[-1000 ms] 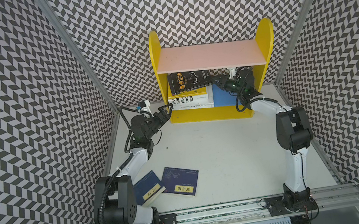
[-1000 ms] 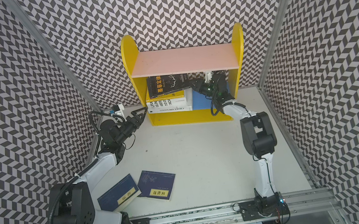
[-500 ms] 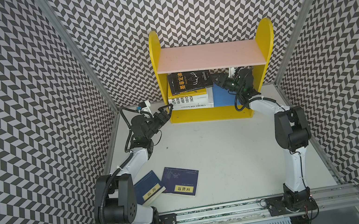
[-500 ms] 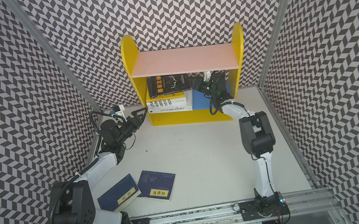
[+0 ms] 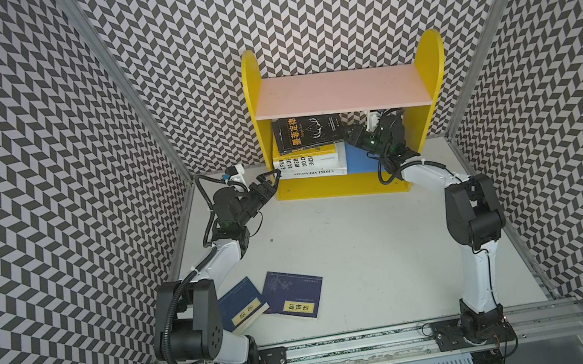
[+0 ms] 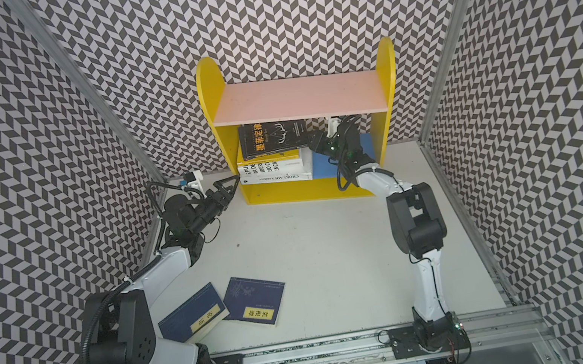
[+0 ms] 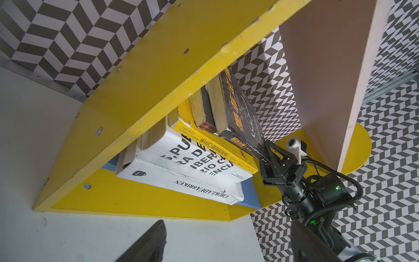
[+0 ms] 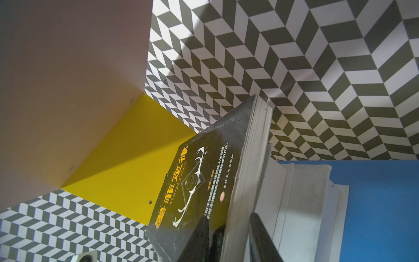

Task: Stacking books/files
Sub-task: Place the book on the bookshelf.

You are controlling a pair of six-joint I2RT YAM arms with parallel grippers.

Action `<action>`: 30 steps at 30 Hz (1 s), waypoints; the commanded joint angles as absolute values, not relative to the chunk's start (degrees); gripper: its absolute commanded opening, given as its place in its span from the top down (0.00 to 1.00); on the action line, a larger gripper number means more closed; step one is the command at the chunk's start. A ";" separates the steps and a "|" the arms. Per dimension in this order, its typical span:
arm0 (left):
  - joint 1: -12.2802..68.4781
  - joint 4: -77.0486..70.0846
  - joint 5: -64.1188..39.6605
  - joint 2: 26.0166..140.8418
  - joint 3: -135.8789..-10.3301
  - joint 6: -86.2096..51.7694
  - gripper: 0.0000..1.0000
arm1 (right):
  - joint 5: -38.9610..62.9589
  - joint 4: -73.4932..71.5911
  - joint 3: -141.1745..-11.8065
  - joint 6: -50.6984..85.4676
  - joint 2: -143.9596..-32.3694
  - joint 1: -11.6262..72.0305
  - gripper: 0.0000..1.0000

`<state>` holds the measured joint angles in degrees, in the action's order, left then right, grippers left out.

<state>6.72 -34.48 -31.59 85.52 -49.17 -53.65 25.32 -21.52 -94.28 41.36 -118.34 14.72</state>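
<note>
A black book with yellow lettering tops the stack in the yellow shelf. My right gripper is shut on its right edge. In the right wrist view one finger lies on the cover and the other is under the page block. Below it lie another black book, a yellow book and two white books. My left gripper stands open and empty by the shelf's left front corner. Two navy books lie flat on the table.
A pink board roofs the shelf just above the stack. A blue panel shows on the shelf floor beside the stack, under my right wrist. The navy books lie close to the left arm's base. Patterned walls close in both sides and the back.
The right gripper has shifted slightly left at the black book's edge. The left arm has not moved.
</note>
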 commanded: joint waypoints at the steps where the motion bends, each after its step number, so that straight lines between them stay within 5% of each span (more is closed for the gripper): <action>1: 6.51 -36.39 -32.17 85.15 -48.44 -53.61 0.14 | 26.97 -24.94 -96.22 40.34 -116.71 15.45 0.77; 16: 6.39 -34.79 -31.14 85.54 -49.55 -49.61 0.14 | 28.24 -27.11 -101.04 42.06 -120.82 16.37 0.79; 21: 8.35 -24.54 -22.44 85.88 -55.41 -35.42 0.14 | 28.00 -28.04 -100.02 40.69 -120.38 16.35 0.57; 30: 11.58 -18.34 -14.99 91.85 -64.60 -19.31 0.15 | 26.30 -34.80 -90.46 31.13 -114.64 15.93 0.36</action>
